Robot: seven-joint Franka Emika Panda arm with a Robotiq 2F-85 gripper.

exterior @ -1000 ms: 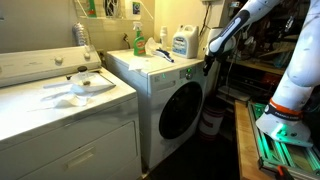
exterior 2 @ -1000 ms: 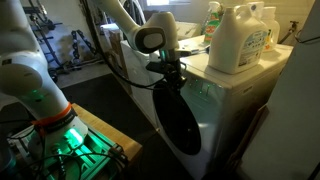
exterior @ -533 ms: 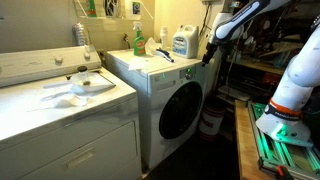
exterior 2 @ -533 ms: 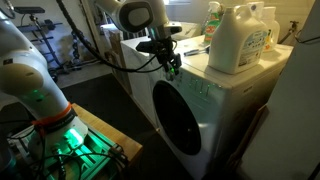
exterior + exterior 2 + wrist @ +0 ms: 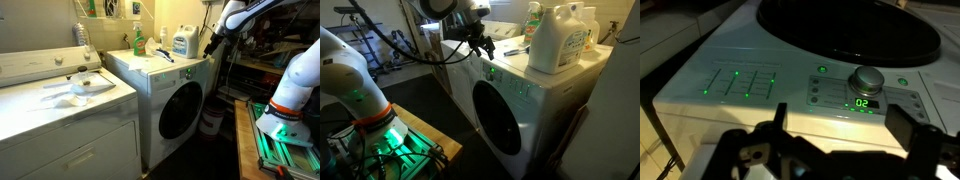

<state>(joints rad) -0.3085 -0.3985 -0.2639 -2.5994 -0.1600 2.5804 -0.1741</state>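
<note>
While I am hovering over the lit washer panel (image 5: 790,88), fingers (image 5: 906,128) standing apart, jug (image 5: 560,40) sitting on top, dim room.

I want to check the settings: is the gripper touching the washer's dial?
Apart. The wrist view shows the dial well beyond the open gripper, with panel surface between them.

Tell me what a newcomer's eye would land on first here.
The washer's lit control panel stands out in the wrist view, green lights glowing and its display reading 02 beside a round knob. The gripper hovers, open, by the washer's upper front corner, above the dark round door. A big white detergent jug stands on top of the machine.
</note>
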